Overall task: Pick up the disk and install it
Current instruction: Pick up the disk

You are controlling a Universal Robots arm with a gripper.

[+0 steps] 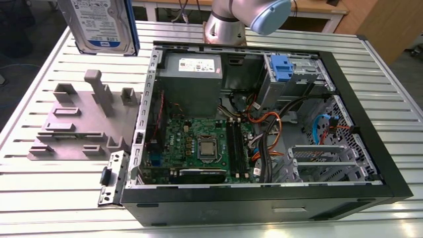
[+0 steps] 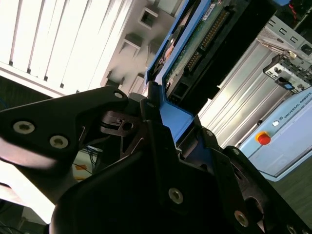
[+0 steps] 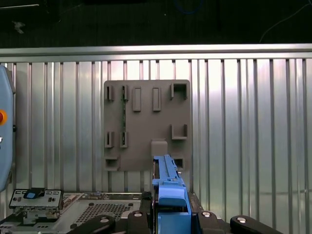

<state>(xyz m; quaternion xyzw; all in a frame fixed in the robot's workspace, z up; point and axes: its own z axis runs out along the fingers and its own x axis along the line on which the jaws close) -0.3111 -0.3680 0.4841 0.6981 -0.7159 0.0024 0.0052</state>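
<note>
On the slatted metal table [image 1: 39,188], most of the room is taken up by the open computer case [image 1: 264,206], laid on its side with the innards on show. The grey fixture plate [image 1: 73,124], with its little slots and posts, is parked just beside the case, at roughly 9 o'clock from it in the exterior view. The robot arm [image 1: 231,22] is seen at about 12 o'clock, past the case's far edge. Inside the case, the green motherboard [image 1: 198,144] is sat at around 7 o'clock, the grey power supply [image 1: 191,69] at 11 o'clock and a blue drive latch [image 1: 281,67] at 1 o'clock, with orange and black cables [image 1: 264,129] strung between them.

The disk [image 1: 102,25] is found up at 10 o'clock from the case, lifted clear of the table and held upright. Its white-and-blue label is turned to the exterior camera. It's outside the case, so not installed yet. In both wrist views the gripper [image 3: 170,214] is seen clenched on the disk's blue carrier, with black fingers [image 2: 153,126] pressed against either side. In the first wrist view the disk is seen edge-on with the fixture plate lying beyond it, and in the second its green circuit-board underside is shown
</note>
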